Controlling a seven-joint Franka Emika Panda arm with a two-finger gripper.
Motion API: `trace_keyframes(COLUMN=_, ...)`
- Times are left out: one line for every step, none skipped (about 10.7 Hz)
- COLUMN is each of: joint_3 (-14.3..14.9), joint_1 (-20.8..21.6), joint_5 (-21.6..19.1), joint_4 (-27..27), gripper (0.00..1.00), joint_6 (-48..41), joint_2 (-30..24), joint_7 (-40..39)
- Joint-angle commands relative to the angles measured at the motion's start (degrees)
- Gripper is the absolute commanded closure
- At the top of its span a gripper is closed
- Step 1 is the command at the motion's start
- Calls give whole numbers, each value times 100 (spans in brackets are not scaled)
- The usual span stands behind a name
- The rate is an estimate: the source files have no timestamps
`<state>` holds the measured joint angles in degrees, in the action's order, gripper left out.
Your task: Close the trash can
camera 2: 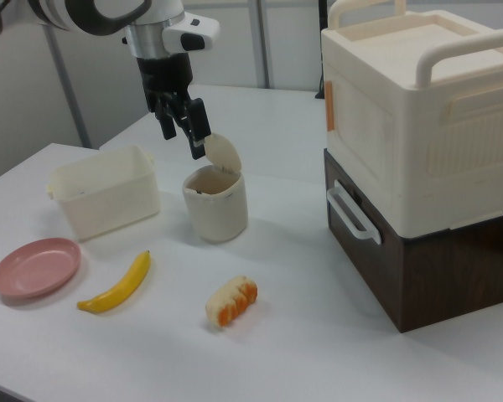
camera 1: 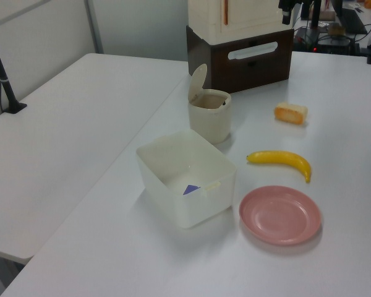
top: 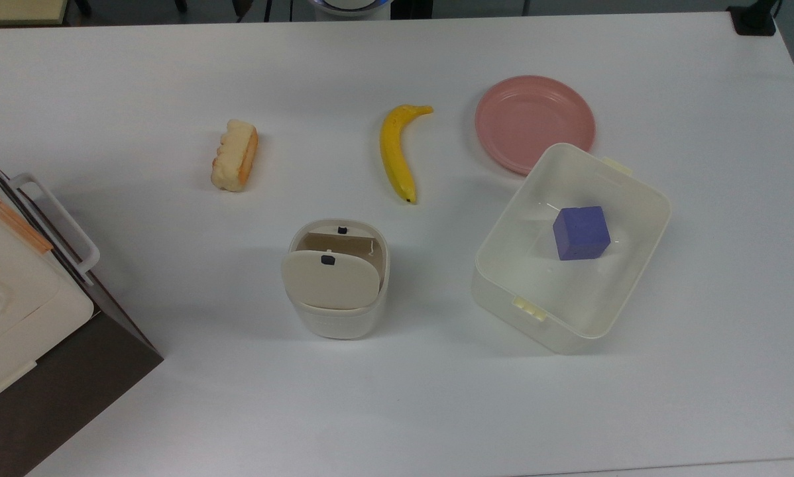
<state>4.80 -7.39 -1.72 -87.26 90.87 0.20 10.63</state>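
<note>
A: Nearest in the right view — what's on the worktop (camera 2: 335,335)?

B: A bread slice (camera 2: 231,302) with an orange crust, lying on its side. To the right view's left of it, a banana (camera 2: 116,285), then a pink plate (camera 2: 35,267) near the edge.

A: And the trash can?

B: Just behind those, mid-worktop. The trash can (camera 2: 215,203) is a small cream bin standing upright, its hinged lid (camera 2: 223,154) raised and tilted back, so the mouth is open. From the top view the lid (top: 331,279) shows a small dark square button, and the can (top: 337,318) sits between the banana (top: 395,151) and the near edge, well apart from both the bread (top: 236,155) and the tub (top: 570,246).

A: The tub?

B: Translucent white, yellowish clips, a blue cube (top: 581,232) inside on its floor. The plate (top: 534,123) lies just beside its far corner in the top view.

A: The tool?

B: The tool (camera 2: 185,128) hangs above the can, just to the right view's left of the raised lid — fingers (camera 2: 199,127) pointing down with a wide gap between them, nothing held. Whether one finger touches the lid edge, I can't tell.

A: Farther back?

B: On the right view's right, a big white box (camera 2: 419,117) with a handle, stacked on a dark-brown base (camera 2: 427,268).
</note>
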Motion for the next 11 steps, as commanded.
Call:
trace_keyframes(joint_3=109, joint_1=115, joint_5=-56, joint_4=-81, gripper=0, joint_6=106, joint_2=-108, joint_7=-34)
trace_keyframes(joint_3=109, joint_1=115, joint_5=-48, joint_4=-81, gripper=0, joint_6=115, joint_2=-108, joint_7=-43)
trace_keyframes(joint_3=109, joint_1=123, joint_5=-39, joint_4=-81, gripper=0, joint_6=115, joint_2=-108, joint_7=-43)
trace_keyframes(joint_3=109, joint_1=132, joint_5=-39, joint_4=-81, gripper=0, joint_6=107, joint_2=-117, joint_7=-43)
trace_keyframes(joint_3=118, joint_1=141, joint_5=-30, joint_4=-81, gripper=0, joint_6=106, joint_2=-126, joint_7=-43)
trace_keyframes(joint_3=153, joint_1=202, joint_5=-12, joint_4=-81, gripper=0, joint_6=106, joint_2=-126, joint_7=-43)
trace_keyframes(joint_3=301, joint_1=324, joint_5=-12, joint_4=-72, gripper=0, joint_6=115, joint_2=-126, joint_7=-43)
trace_keyframes(joint_3=337, joint_1=352, joint_5=-12, joint_4=-72, gripper=0, joint_6=115, joint_2=-126, joint_7=-52)
trace_keyframes(joint_3=338, joint_1=352, joint_5=-12, joint_4=-72, gripper=0, joint_6=115, joint_2=-126, joint_7=-52)
trace_keyframes(joint_3=338, joint_1=352, joint_5=-12, joint_4=-72, gripper=0, joint_6=133, joint_2=-126, joint_7=-52)
trace_keyframes(joint_3=338, joint_1=352, joint_5=-21, joint_4=-72, gripper=0, joint_6=168, joint_2=-126, joint_7=-43)
